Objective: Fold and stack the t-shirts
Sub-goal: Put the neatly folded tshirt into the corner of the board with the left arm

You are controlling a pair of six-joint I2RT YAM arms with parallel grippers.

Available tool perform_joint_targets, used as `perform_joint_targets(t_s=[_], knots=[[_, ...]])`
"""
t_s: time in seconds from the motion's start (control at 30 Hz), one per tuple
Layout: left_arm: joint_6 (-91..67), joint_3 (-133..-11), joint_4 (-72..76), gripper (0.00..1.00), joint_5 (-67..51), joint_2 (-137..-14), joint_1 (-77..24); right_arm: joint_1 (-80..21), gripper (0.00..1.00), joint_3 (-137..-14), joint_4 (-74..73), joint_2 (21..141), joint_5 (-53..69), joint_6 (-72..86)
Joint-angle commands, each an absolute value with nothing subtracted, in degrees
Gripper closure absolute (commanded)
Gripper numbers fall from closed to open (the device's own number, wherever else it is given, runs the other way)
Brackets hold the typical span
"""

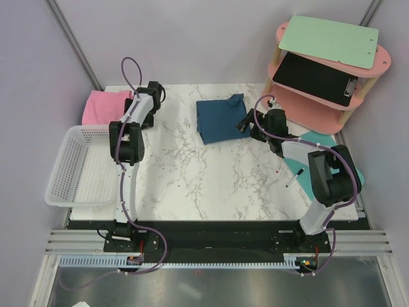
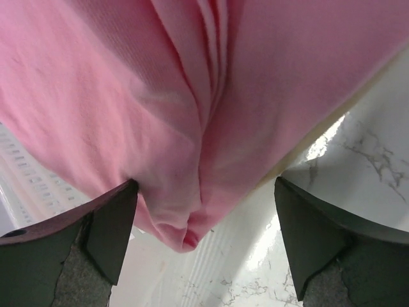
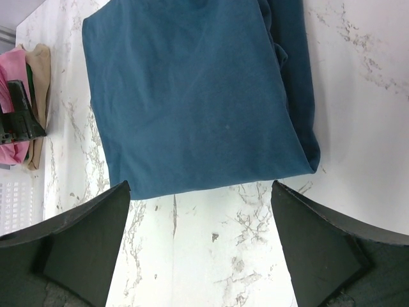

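Observation:
The light pink t-shirt (image 1: 105, 105) lies folded at the table's far left. In the left wrist view it fills the upper frame (image 2: 128, 96), and a corner of it hangs between the jaws. My left gripper (image 1: 142, 101) (image 2: 204, 236) is open right at its edge and grips nothing. The dark teal-blue t-shirt (image 1: 220, 118) (image 3: 198, 96) lies folded flat at the far middle. My right gripper (image 1: 243, 123) (image 3: 201, 243) is open just off its right edge, over bare marble, apart from the cloth.
A white basket (image 1: 80, 163) hangs off the left edge. A pink shelf (image 1: 328, 121) at the back right holds a green board (image 1: 329, 38) and a black clipboard (image 1: 316, 77). A turquoise mat (image 1: 319, 137) and a pen (image 1: 295, 178) lie by the right arm.

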State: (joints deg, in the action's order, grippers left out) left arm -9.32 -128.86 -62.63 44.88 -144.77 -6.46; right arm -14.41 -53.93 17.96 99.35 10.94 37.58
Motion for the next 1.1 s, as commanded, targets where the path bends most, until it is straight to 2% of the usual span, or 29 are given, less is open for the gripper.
perform_joint_targets(t_s=[0.0,0.07,0.13,0.17,0.2,0.27,0.5,0.77,1.07], knots=[[-8.6,-129.1,-62.4,0.07,46.8,-147.4,-4.2,-14.2,0.02,-53.0,21.4,99.9,12.6,38.5],[-9.0,-129.0,-62.5,0.13,46.3,-147.7,-3.3,-14.1,0.02,-52.8,21.6,99.9,13.1,38.8],[-8.9,-129.1,-62.5,0.33,44.7,-148.0,-2.4,-14.0,0.02,-52.8,21.7,99.8,13.3,38.8],[-8.7,-129.5,-62.6,0.56,44.4,-148.8,-2.0,-14.0,0.02,-52.8,21.7,99.8,13.6,38.8],[-9.1,-129.9,-63.6,0.73,43.5,-149.1,-1.8,-14.0,0.02,-52.7,21.6,99.5,13.6,38.8],[-10.1,-130.0,-63.8,0.97,42.2,-149.2,-1.3,-14.0,0.02,-52.5,21.4,99.1,13.8,38.6],[-10.7,-129.3,-64.2,0.98,29.7,-147.0,-4.0,-14.0,0.02,-51.0,20.6,97.7,13.6,37.5],[-13.9,-130.5,-64.6,0.98,24.1,-146.8,-13.3,-14.0,0.02,-49.6,20.6,97.6,14.2,37.6],[-19.5,-138.2,-64.4,0.98,13.0,-147.9,-19.2,-13.9,0.02,-47.9,19.7,95.7,13.9,36.6]])
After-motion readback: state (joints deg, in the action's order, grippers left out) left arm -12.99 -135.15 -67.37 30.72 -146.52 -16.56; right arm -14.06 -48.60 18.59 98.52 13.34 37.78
